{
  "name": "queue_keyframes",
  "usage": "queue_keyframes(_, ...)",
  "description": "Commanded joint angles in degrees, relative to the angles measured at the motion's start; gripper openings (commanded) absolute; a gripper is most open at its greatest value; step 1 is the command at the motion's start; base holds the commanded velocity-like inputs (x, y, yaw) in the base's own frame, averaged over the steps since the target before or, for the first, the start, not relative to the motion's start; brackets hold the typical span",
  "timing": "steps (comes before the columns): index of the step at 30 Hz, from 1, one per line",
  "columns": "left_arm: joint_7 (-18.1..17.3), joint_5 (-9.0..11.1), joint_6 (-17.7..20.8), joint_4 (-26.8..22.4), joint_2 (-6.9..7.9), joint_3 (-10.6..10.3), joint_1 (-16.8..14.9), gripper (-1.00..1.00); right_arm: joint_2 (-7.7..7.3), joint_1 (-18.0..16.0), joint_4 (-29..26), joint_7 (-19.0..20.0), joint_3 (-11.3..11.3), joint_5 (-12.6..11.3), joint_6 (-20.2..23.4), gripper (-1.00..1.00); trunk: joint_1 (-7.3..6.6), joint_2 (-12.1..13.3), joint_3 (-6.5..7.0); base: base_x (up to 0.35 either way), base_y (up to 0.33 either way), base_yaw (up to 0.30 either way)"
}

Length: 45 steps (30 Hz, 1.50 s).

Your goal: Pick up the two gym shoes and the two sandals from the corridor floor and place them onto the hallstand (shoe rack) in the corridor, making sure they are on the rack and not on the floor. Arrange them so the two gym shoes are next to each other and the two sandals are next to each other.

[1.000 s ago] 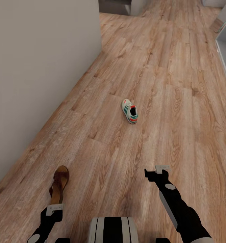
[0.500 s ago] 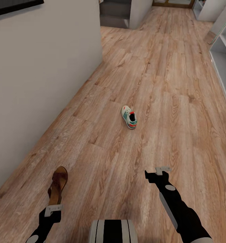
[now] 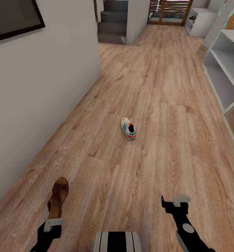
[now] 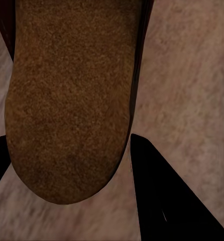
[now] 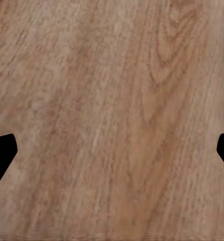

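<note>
Left gripper [image 3: 54, 221] holding heel end of brown sandal [image 3: 58, 196], fingers clamped on both sides of sole [image 4: 67, 100]. Sandal held above corridor floor [image 3: 158, 147] near wall [image 3: 36, 105]. Right gripper [image 3: 179, 201] hovering over bare planks, fingers wide apart. One gym shoe [image 3: 128, 128] lying mid-corridor, well apart from sandal. Pale grey hallstand [image 3: 223, 66] standing at right side.

Light brown wood-grain corridor floor [image 5: 112, 100] seen close from above, planks running lengthwise with swirling grain. Two dark fingertips [image 5: 1, 153] of the right gripper [image 5: 112, 155] at opposite edges, spread wide apart, nothing between.
</note>
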Motion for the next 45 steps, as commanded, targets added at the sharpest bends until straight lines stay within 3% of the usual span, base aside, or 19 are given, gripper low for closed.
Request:
queue_keyframes(1, -0.4, -0.4, -0.2, 0.0, -0.04, 0.4, 0.2, -1.0, -0.08, 0.4, 0.8, -0.5, 0.3, -0.4, -1.4, 1.0, -0.03, 0.0, 0.29, 0.0, 0.0, -0.129)
queue_keyframes(8, -0.2, -0.4, -2.3, 0.1, -0.11, 0.4, 1.4, -1.0, 0.06, 4.1, 8.4, -0.5, 0.4, -0.5, -12.8, 1.0, -0.21, 0.1, 2.44, 0.0, 0.0, -0.127)
queue_keyframes(18, -0.1, -0.3, -4.1, 0.6, -0.27, 0.4, 2.6, -1.0, 0.38, 4.9, 21.4, -0.2, 0.6, -0.5, -25.7, 1.0, -0.47, 0.2, 5.52, 0.0, 0.0, -0.124)
queue_keyframes(25, -0.1, -0.3, -4.2, 0.8, -0.38, 0.4, 2.8, -1.0, 0.85, 5.0, 24.5, -0.2, 0.7, -0.5, -28.2, 1.0, -0.65, 0.3, 7.68, 0.0, 0.0, -0.119)
queue_keyframes(45, -0.1, -0.3, -4.2, 1.1, -0.46, 0.5, 2.8, -1.0, 1.14, 4.9, 25.1, -0.4, 0.7, -0.5, -28.5, 1.0, -1.17, 0.6, 13.85, 0.0, 0.0, -0.097)
